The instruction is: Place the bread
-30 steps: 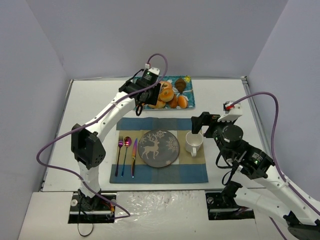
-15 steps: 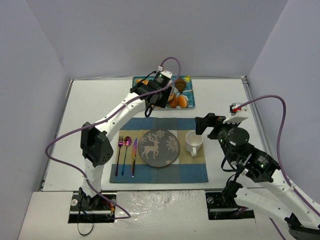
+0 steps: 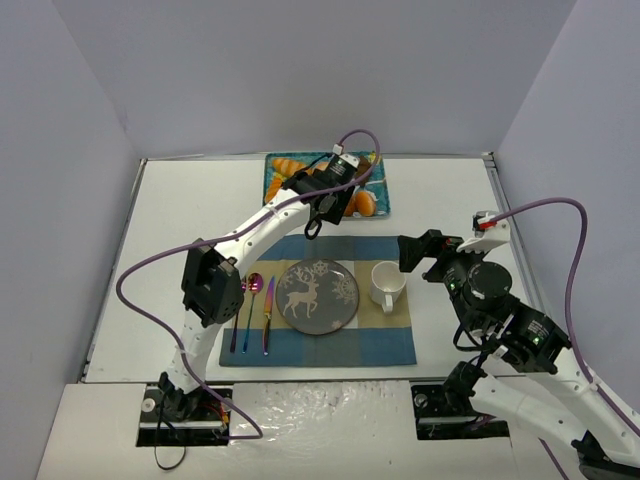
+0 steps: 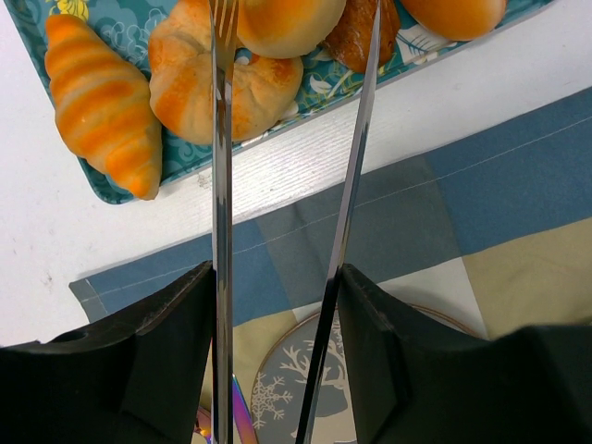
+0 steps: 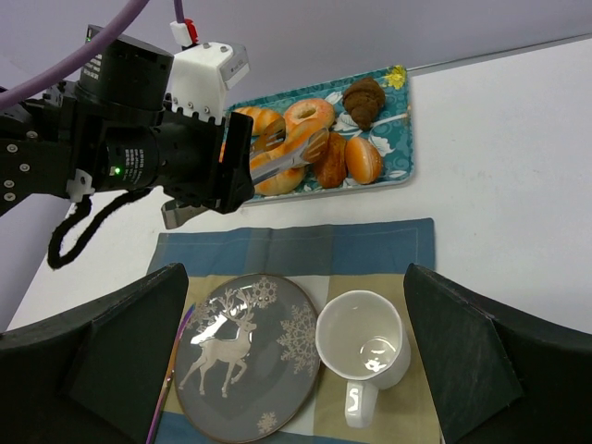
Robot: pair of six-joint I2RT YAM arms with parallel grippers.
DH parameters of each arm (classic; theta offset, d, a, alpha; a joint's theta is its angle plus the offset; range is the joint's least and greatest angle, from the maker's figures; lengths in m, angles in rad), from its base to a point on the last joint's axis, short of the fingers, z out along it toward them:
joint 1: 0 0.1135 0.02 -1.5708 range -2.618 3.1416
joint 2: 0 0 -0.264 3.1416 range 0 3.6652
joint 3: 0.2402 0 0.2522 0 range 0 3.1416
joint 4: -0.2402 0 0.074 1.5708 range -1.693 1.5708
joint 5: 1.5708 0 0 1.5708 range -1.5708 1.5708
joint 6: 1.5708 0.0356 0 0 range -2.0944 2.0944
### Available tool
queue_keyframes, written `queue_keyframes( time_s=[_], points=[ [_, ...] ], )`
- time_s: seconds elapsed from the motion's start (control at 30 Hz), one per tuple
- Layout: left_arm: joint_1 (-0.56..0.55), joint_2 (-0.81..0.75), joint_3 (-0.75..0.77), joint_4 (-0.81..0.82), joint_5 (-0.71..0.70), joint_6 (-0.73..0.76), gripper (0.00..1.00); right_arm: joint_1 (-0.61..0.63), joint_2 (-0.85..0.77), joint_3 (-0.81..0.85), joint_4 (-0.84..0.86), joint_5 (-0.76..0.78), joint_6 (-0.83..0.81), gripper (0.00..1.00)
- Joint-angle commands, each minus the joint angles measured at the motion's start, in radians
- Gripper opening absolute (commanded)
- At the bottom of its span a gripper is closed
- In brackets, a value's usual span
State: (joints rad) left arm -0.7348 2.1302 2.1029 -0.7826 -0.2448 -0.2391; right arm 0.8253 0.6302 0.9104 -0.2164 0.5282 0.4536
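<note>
Holds metal tongs in the left jaws, their two long thin arms spread apart above the bread (image 5: 298,148), a glossy golden-orange bun. Carries the tongs empty over the teal patterned tray (image 5: 396,153), where the bun still lies among the other baked goods; cannot tell whether they touch any of them. The bun shares that tray with a paler ring doughnut (image 4: 217,88) just beside it, a striped orange croissant (image 4: 102,102) further along, a dark brown croissant (image 5: 363,97) at the far right corner and a smooth oval bun (image 5: 363,159) below that.

Finds the tray against the far edge of the white counter (image 3: 180,220), about midway along it. Nearer in, toward the middle of the near edge, spreads a blue-and-tan placemat (image 3: 370,345), just clear of the tray. Carries on it a grey plate (image 3: 317,296) printed with a deer, at the mat's centre. Sets a white cup (image 3: 386,285) upright just right of the plate, empty, handle toward the near edge. Lines up a fork (image 3: 240,310), a spoon (image 3: 254,300) and a knife (image 3: 268,315) side by side along the mat's left side.

Hovers the right jaws wide apart and empty above the mat's far right corner, near the cup and touching nothing.
</note>
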Motion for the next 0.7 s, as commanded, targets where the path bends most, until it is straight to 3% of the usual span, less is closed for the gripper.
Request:
queue_keyframes(
  time_s=[0.0, 0.67],
  points=[
    [-0.014, -0.017, 0.080, 0.001, -0.059, 0.030, 0.48, -0.005, -0.007, -0.002, 0.035, 0.036, 0.019, 1.00],
    [-0.018, 0.023, 0.124, -0.014, -0.073, 0.050, 0.47, -0.005, -0.021, -0.008, 0.026, 0.046, 0.022, 1.00]
  ],
)
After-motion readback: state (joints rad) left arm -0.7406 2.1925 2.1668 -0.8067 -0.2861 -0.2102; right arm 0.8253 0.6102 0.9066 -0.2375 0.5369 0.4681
